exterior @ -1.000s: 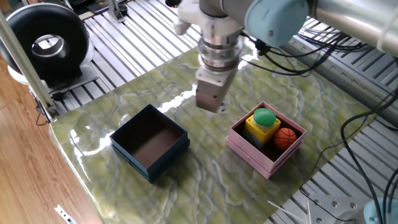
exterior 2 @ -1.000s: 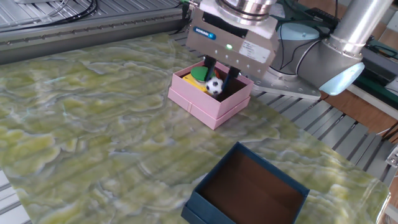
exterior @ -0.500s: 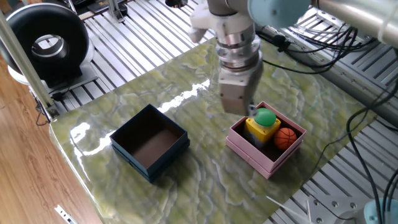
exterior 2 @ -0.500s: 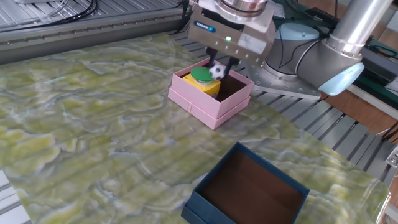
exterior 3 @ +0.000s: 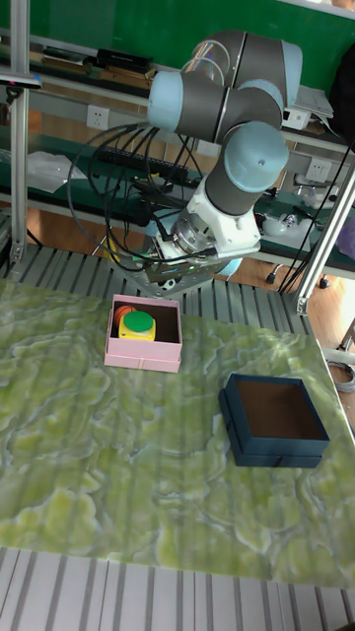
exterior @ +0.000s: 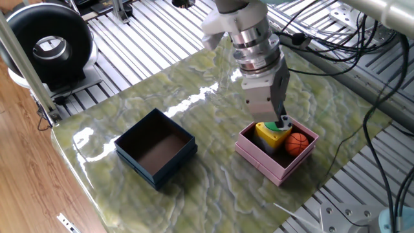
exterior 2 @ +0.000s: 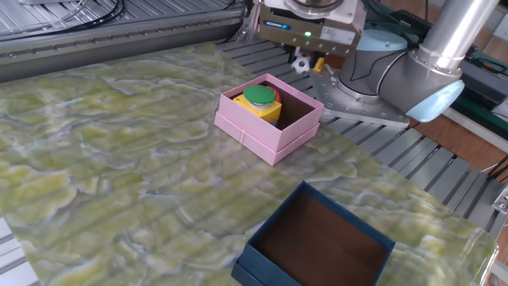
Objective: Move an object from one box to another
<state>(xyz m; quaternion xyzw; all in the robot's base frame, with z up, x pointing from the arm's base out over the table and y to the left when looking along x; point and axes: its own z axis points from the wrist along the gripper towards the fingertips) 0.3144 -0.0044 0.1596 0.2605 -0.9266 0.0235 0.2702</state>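
Observation:
My gripper (exterior 2: pixel 302 65) is shut on a small black-and-white ball (exterior 2: pixel 300 63) and holds it in the air. In one fixed view the gripper (exterior: pixel 283 122) hangs over the pale pink box (exterior: pixel 277 169), just above a yellow block with a green top (exterior: pixel 272 132) that lies inside beside an orange ball (exterior: pixel 297 143). The tall fixed view shows the gripper (exterior 3: pixel 169 283) above the pink box's (exterior 3: pixel 143 358) far rim. The navy-blue box (exterior: pixel 171 167) stands apart with only its brown floor showing; it also shows in the other fixed view (exterior 2: pixel 255 260).
A black ring-shaped device (exterior: pixel 48 42) sits off the mat at the far left. Cables (exterior: pixel 352 35) trail behind the arm. The green marbled mat (exterior: pixel 194 123) ends on slatted metal on most sides. A metal post (exterior 3: pixel 20 148) stands at the left.
The gripper has carried the small ball from the space between the boxes to over the pink box. The things inside the pink box have not moved.

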